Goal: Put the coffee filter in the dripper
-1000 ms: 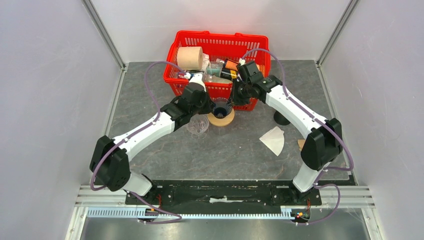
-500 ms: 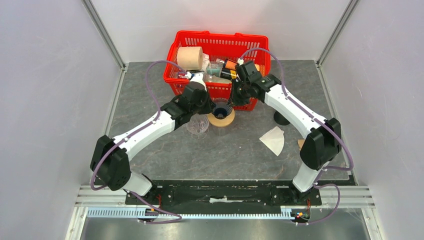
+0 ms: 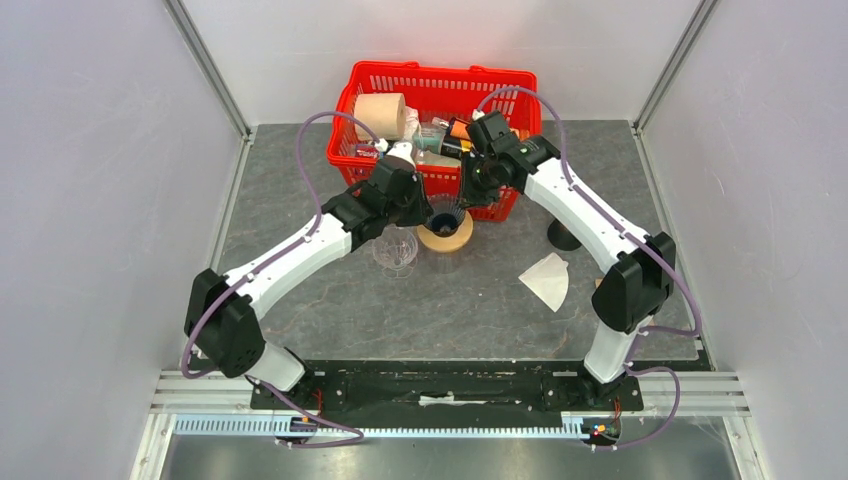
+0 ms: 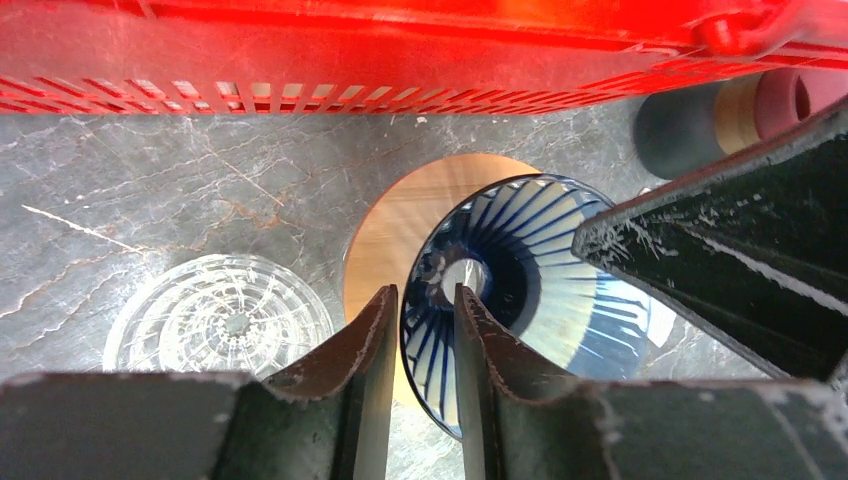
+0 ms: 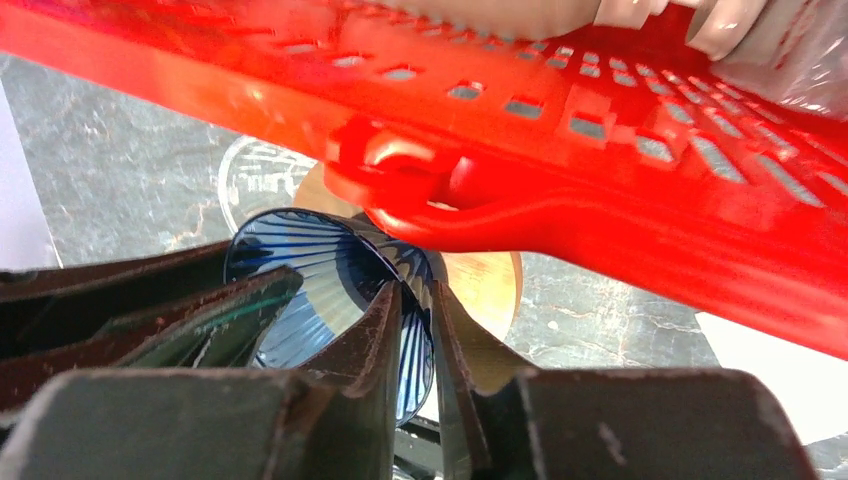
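Note:
The blue ribbed dripper (image 3: pixel 445 216) stands on a round wooden base (image 3: pixel 442 237) just in front of the red basket. My left gripper (image 4: pixel 424 330) is opening at the dripper's left rim (image 4: pixel 520 280). My right gripper (image 5: pixel 415 330) is opening at its right rim (image 5: pixel 300 280). In the top view both grippers meet at the dripper, the left (image 3: pixel 428 212) and the right (image 3: pixel 465 203). The white coffee filter (image 3: pixel 547 279) lies flat on the table, right of centre, well apart from both grippers.
The red basket (image 3: pixel 510 85), with a paper roll (image 3: pixel 380 115) and bottles in it, stands close behind the dripper; its handle (image 5: pixel 520 215) hangs just above my right gripper. A clear glass cup stands left of the base. A black object (image 3: pixel 562 238) stands right.
Both wrists have risen slightly, the grippers opening at the dripper. The filter has not moved.

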Controlling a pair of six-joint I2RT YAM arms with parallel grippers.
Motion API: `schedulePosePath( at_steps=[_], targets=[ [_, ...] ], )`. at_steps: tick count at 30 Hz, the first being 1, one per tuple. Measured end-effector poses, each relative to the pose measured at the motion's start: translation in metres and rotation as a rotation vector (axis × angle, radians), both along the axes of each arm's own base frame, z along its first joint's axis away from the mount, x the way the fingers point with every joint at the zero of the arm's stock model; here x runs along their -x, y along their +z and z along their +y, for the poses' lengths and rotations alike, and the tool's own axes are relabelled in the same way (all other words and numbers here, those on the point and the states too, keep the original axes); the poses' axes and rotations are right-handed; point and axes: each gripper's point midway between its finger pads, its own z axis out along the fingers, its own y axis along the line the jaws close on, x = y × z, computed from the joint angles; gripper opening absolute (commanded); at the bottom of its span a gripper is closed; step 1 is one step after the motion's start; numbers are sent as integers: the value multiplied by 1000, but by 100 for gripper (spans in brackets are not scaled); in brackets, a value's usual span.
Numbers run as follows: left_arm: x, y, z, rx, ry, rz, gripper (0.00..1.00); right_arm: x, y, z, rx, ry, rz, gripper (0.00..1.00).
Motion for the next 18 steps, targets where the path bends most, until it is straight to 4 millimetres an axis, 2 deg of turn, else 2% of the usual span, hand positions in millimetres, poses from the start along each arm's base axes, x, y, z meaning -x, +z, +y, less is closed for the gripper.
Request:
schedulePosePath(
  at_steps=[2,7,10,12,16,18],
  targets=[
    [-1,8,0,-6,-1,-10,44,-4,6,0,-1,-7,-13,31],
    [-8,32,-3,4,-4,-55,64,-15,29,2,-25,-24,-73,54],
    [-9,38,-3,2,-3,-69,72,-18,38,4,-39,-25,-94,68],
    [-9,40,-2,-2,-4,-72,80,-18,41,4,-41,-22,-100,75],
    [-7,44,2,-7,-3,-81,87,-17,44,4,-47,-19,-105,95],
    [-5,49,3,-2,-3,-90,87,-16,48,3,-52,-19,-112,97]
  ],
)
